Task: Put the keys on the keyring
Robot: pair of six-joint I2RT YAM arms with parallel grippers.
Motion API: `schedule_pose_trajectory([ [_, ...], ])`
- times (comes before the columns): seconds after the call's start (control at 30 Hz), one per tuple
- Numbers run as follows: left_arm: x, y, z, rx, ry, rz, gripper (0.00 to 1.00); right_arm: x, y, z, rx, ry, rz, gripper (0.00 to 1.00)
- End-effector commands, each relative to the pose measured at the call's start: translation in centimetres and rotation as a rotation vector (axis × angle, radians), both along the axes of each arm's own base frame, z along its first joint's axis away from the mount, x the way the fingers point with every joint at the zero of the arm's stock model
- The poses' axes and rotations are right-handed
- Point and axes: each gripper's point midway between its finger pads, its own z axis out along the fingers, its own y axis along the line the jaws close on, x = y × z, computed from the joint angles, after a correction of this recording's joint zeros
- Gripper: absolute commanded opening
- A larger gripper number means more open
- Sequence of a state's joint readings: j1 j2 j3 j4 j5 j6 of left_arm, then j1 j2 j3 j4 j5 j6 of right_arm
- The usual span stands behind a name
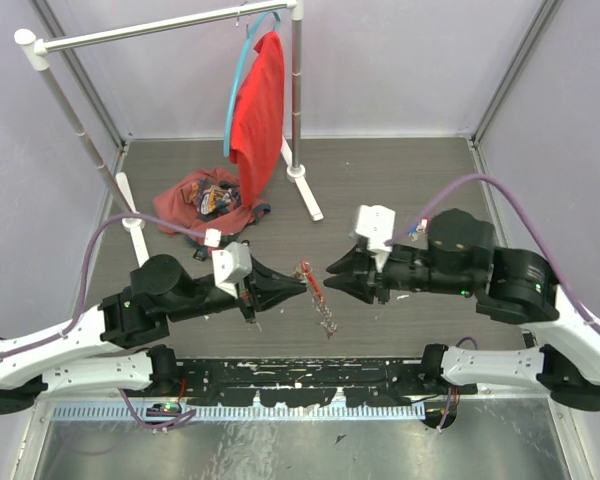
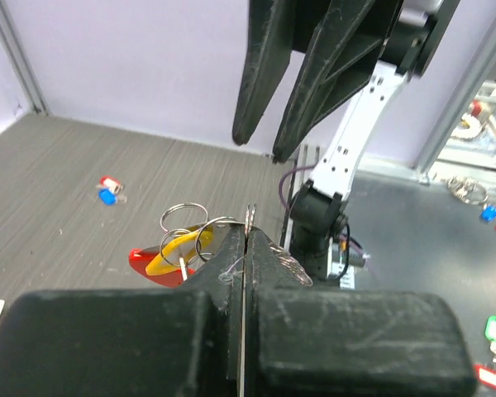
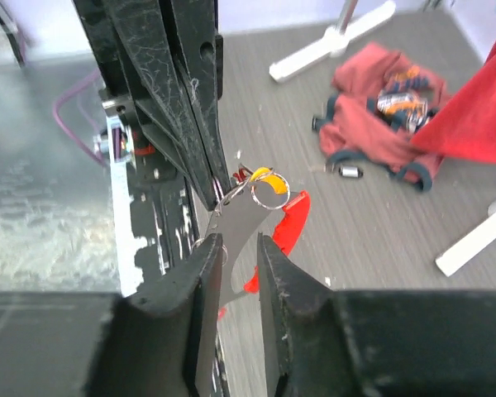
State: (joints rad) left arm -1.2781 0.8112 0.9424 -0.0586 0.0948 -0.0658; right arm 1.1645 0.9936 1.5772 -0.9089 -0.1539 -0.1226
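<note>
Between the two arms, at the centre of the top view, the keyring (image 1: 311, 283) is held up, with its red tag and chain hanging down. It is pinched by a thin silver edge in the left end effector (image 1: 302, 283), which is clamped tight on it. The right end effector (image 1: 330, 268) is placed just beside it, jaws narrowly parted, nothing gripped. Red- and blue-headed keys (image 2: 107, 192) are seen lying on the worktop (image 1: 400, 180), left of centre in the left wrist view, well apart from the keyring.
</note>
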Motion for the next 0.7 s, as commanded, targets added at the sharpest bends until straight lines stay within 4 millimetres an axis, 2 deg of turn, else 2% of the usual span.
schedule_pose_trajectory([
  [0.0,-0.7,1.3,5.4,-0.231,-0.010,-0.015,0.00,-0.3,0.4,6.5,0.315,-0.139,0.025,0.24],
  [0.03,-0.9,1.5,5.9,-0.254,-0.012,-0.023,0.00,-0.6,0.2,7.4,0.365,-0.158,0.038,0.22],
  [0.1,-1.3,1.6,6.8,-0.294,-0.014,-0.041,0.00,-1.2,0.5,8.1,0.420,-0.171,0.075,0.22],
  [0.2,-1.7,2.0,8.1,-0.345,-0.018,-0.059,0.00,-2.1,1.2,8.9,0.479,-0.180,0.131,0.29],
  [0.3,-2.0,2.2,9.0,-0.379,-0.018,-0.076,0.00,-2.7,1.7,9.5,0.528,-0.180,0.174,0.29],
  [0.43,-2.4,2.2,9.4,-0.388,-0.019,-0.098,0.00,-3.0,2.3,9.3,0.524,-0.170,0.204,0.22],
  [0.67,-2.9,2.3,10.1,-0.405,-0.024,-0.127,0.00,-3.6,2.9,8.7,0.511,-0.142,0.244,0.22],
])
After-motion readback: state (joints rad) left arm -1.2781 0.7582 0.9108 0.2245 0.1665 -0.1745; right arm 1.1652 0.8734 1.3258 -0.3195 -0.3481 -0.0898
